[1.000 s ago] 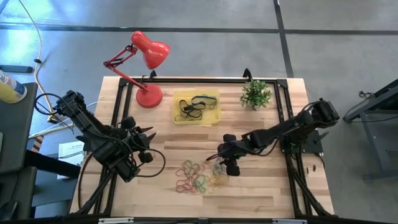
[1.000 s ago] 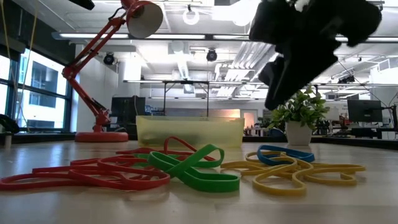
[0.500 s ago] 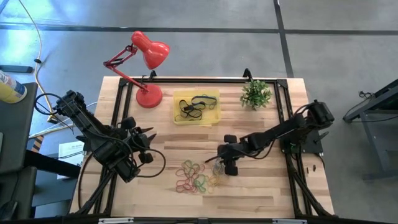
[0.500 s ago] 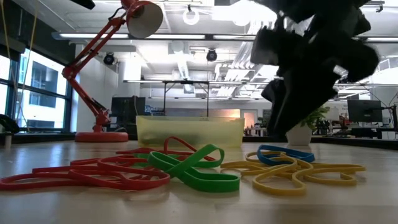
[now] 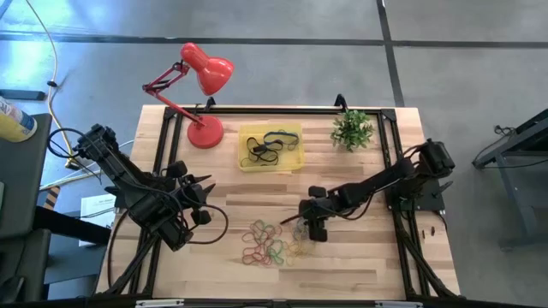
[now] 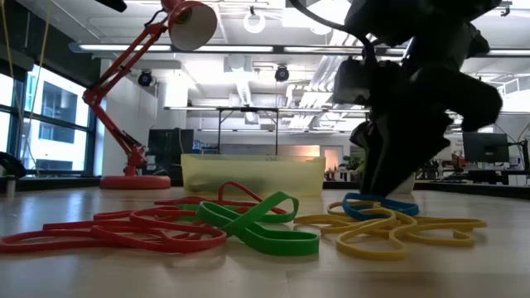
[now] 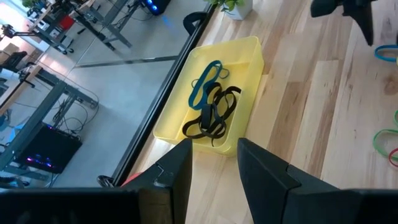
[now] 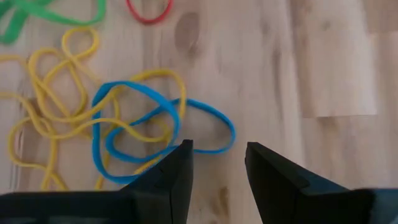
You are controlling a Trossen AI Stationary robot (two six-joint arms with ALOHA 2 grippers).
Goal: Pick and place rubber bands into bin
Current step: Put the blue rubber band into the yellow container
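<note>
The loose rubber bands (image 5: 272, 242) lie in a heap near the table's (image 5: 360, 265) 6 o'clock edge, a blue band (image 8: 163, 134) tangled with yellow ones at the heap's 3 o'clock side. The right claw (image 8: 217, 163) hangs just over that blue band, fingers spread, pinching nothing. The bin (image 5: 271, 147), toward 12 o'clock, holds dark bands. The left claw (image 7: 213, 163) waits at 9 o'clock, fingers apart and empty.
</note>
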